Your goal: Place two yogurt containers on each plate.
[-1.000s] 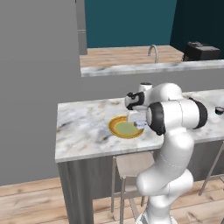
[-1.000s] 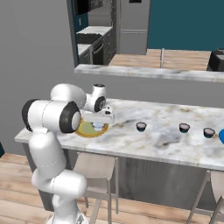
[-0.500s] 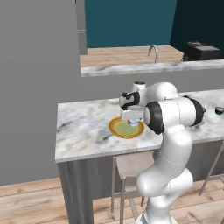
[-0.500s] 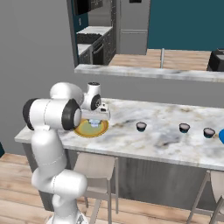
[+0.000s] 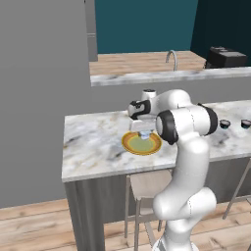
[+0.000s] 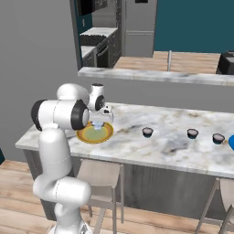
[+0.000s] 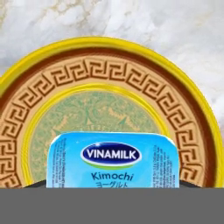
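Hand view showed the pale blue yogurt cup [image 7: 113, 159] clamped in the narrowed jaws, hanging over the greenish centre of the orange-rimmed plate [image 7: 109, 65], toward its 6 o'clock side. From the right base view the gripper [image 6: 98, 123] stood above that plate, with three dark cups [image 6: 147, 132] spread along the marble counter [image 6: 173, 148] toward 3 o'clock, well apart from it.

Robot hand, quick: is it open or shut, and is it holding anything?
Gripper: closed on the pale blue yogurt container, holding it over the orange-rimmed plate.
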Available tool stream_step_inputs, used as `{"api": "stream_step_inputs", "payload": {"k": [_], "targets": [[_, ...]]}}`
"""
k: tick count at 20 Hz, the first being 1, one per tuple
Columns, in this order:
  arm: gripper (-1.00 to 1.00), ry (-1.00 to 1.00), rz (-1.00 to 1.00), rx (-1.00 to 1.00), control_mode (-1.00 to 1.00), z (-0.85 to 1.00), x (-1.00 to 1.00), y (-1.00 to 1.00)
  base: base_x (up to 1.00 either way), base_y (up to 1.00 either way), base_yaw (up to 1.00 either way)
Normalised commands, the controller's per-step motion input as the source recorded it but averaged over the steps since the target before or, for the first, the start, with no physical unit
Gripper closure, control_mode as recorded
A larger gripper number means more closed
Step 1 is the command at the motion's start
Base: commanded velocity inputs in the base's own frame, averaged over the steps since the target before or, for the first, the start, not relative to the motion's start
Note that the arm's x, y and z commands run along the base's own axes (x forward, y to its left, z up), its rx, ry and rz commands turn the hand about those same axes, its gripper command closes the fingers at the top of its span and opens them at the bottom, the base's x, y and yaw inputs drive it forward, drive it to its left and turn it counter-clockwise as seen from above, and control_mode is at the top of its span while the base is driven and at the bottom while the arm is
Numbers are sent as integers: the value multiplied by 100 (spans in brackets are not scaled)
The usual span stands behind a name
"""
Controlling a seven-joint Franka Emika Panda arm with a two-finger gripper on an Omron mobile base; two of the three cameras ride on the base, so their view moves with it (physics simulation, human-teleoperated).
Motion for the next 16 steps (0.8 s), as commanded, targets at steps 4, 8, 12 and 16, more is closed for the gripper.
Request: {"api": "stream_step_inputs", "payload": {"k": [4, 8, 12, 16], "targets": [[100, 0, 0, 0, -100, -20, 0, 0, 0, 0, 0], [100, 0, 0, 0, -100, -29, 0, 0, 0, 0, 0], [100, 0, 0, 0, -100, -29, 0, 0, 0, 0, 0], [-100, 0, 0, 0, -100, -2, 0, 0, 0, 0, 0]]}}
